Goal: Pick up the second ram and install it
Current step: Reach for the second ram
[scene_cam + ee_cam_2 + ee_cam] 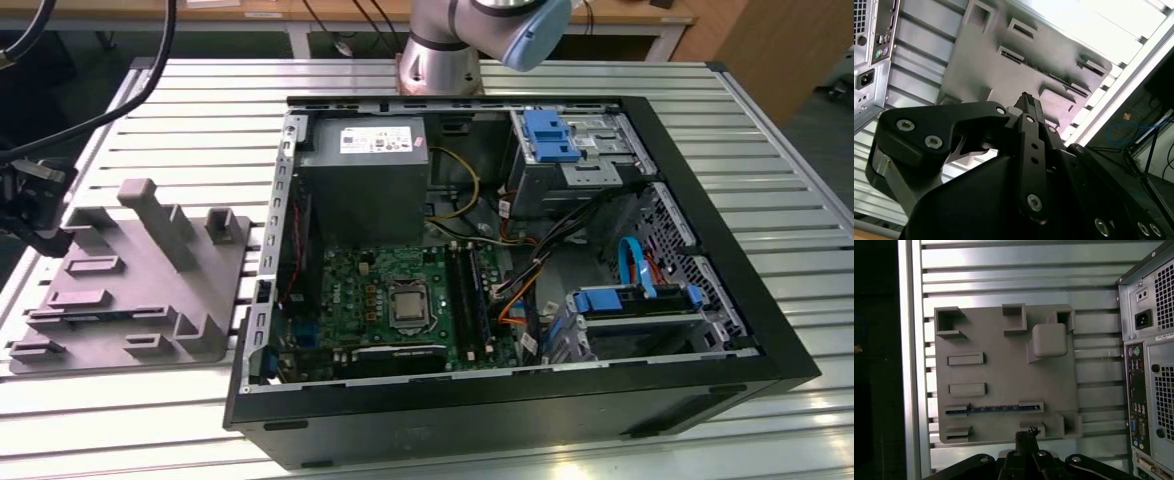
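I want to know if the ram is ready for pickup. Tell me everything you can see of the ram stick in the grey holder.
The ram shows edge-on in the first wrist view as a thin, straight, dark blue-green strip. It stands on edge in a long slot of the grey holder, its ends tucked between two raised grey blocks, near the holder's edge by the gripper. Only the holder touches it; the gripper is apart from it. Chips and label cannot be made out.

In the first wrist view the memory stick (994, 409) stands edge-on in the grey holder (1004, 365), its chips and label hidden; the gripper (1026, 434) by the holder's rim is cut off by the picture's edge; so is the computer case (1149, 365) beside the holder.
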`<action>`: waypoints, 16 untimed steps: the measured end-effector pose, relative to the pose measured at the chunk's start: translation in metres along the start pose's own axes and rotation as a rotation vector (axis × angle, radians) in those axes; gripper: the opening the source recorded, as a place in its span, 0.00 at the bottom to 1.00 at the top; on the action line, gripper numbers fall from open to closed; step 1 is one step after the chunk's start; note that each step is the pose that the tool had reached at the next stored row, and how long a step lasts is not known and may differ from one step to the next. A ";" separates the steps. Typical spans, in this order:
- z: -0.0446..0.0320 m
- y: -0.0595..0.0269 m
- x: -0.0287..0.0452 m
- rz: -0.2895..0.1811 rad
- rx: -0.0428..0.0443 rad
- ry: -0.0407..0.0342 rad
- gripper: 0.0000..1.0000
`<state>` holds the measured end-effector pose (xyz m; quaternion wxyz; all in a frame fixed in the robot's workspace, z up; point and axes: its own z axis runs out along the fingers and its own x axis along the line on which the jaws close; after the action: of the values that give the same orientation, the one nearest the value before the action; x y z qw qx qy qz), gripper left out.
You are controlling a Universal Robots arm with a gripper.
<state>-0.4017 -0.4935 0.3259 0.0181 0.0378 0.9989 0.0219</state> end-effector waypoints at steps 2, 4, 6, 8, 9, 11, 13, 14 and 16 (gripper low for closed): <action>0.0023 -0.0010 0.0009 0.000 -0.0002 -0.0002 0.10; 0.0039 -0.0020 0.0021 0.000 -0.0001 -0.0002 0.10; 0.0049 -0.0026 0.0044 0.000 -0.0001 -0.0002 0.10; 0.0057 -0.0032 0.0071 0.000 -0.0001 -0.0002 0.10; 0.0061 -0.0036 0.0085 0.000 -0.0001 -0.0002 0.10; 0.0073 -0.0044 0.0109 0.000 -0.0001 -0.0002 0.10; 0.0085 -0.0050 0.0127 0.000 -0.0001 -0.0002 0.10; 0.0094 -0.0053 0.0137 0.000 -0.0002 -0.0002 0.10; 0.0113 -0.0057 0.0151 0.000 -0.0003 -0.0003 0.10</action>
<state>-0.4167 -0.4976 0.3138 0.0182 0.0377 0.9989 0.0220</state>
